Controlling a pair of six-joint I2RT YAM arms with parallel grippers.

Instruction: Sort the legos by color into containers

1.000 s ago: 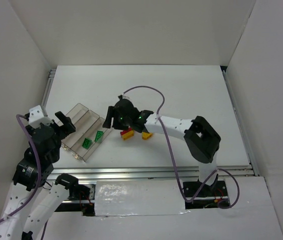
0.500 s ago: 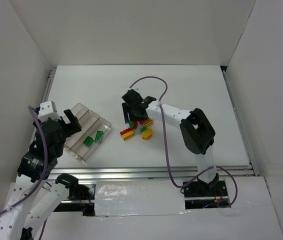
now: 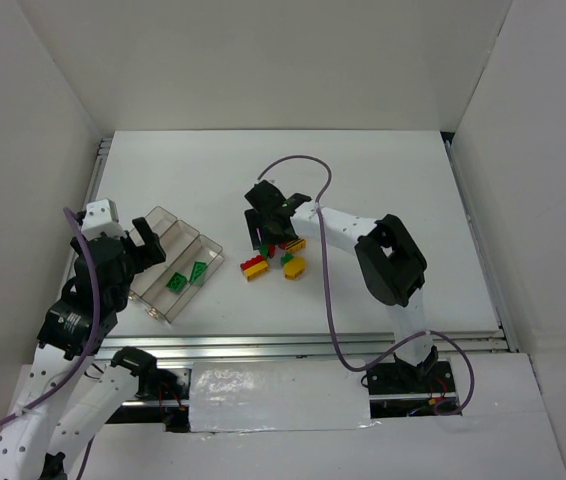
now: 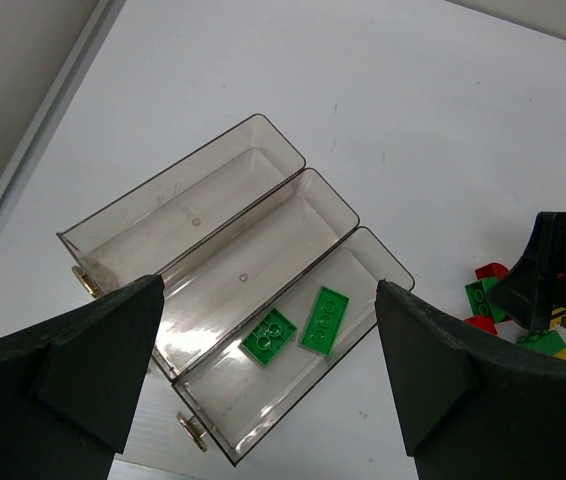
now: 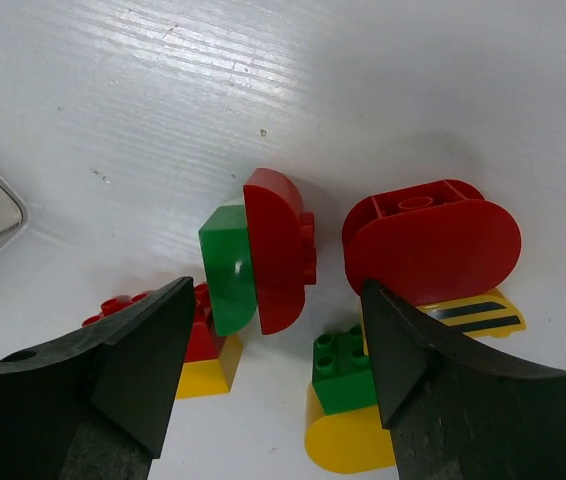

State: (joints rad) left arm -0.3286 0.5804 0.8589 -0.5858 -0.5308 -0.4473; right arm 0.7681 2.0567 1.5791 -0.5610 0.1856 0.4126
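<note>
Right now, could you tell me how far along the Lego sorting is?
Done: two green bricks lie in one tray compartment. In hand: the open right tool straddles a red-and-green rounded pair, not gripping. Left: the loose red, yellow and green pile; two compartments sit empty.

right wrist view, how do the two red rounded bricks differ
The left red rounded brick stands edge-on, studs pointing right, pressed against a green rounded brick. The right red rounded brick shows its broad flat face, with a yellow black-striped brick peeking out under its lower edge. Both are red with a curved outline and lie on the white table.
</note>
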